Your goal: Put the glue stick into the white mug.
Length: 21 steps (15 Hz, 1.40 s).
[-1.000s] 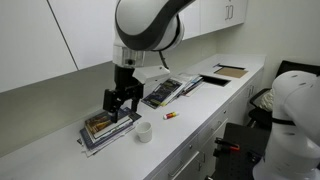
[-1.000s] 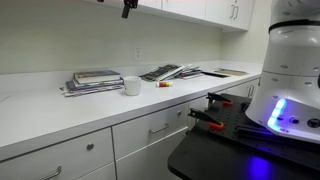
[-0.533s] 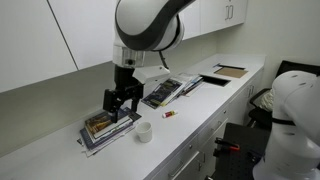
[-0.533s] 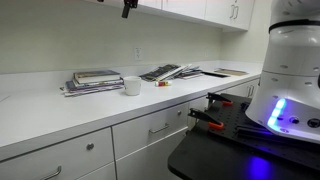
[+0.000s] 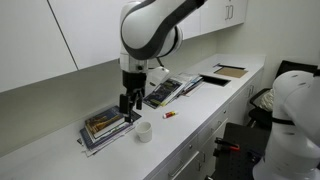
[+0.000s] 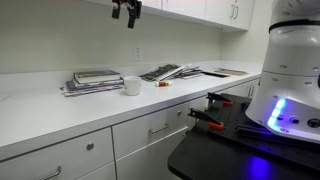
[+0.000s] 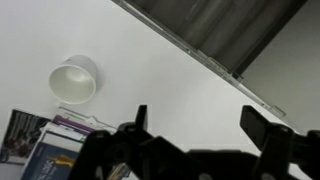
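The glue stick [image 5: 170,116] is a tiny red-orange stick lying on the white counter, right of the white mug [image 5: 144,131]; it also shows in an exterior view [image 6: 163,85] beside the mug [image 6: 132,86]. My gripper [image 5: 129,101] hangs high above the counter, over the edge of the book stack, left of the glue stick. In an exterior view it sits near the top edge [image 6: 126,10]. In the wrist view the two fingers [image 7: 200,125] stand wide apart with nothing between them, and the mug [image 7: 73,80] is seen from above. The glue stick is out of the wrist view.
A stack of books [image 5: 104,125] lies left of the mug. Spread magazines [image 5: 165,91] lie behind the glue stick. A dark clipboard [image 5: 228,71] lies further along the counter. Wall cabinets hang above. The counter's front edge runs over drawers [image 6: 150,128].
The arm has moved: the gripper shifted right and turned, now hanging lower in an exterior view. The mug and glue stick have not moved.
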Available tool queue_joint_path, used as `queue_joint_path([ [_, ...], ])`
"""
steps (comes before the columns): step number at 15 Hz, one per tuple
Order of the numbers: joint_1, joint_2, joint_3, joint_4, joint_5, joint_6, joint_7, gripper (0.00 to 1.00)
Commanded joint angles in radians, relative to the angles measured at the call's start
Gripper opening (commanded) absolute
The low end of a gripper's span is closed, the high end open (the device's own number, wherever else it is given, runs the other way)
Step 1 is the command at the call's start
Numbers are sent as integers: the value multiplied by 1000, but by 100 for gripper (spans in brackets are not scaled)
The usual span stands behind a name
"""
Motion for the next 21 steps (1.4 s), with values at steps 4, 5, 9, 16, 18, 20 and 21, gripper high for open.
queue_joint_path([
  [4, -110, 181, -102, 23, -213, 39, -367, 100],
  [5, -131, 213, -112, 22, -239, 88, -387, 100],
  [9, -205, 349, -132, 54, -354, 226, -394, 100],
  [16, -286, 471, -143, 128, -495, 265, -295, 100],
  [18, -287, 485, -145, 142, -504, 265, -278, 100],
  [20, -284, 485, -142, 144, -504, 264, -277, 100],
  [21, -284, 485, -142, 144, -504, 264, -277, 100],
])
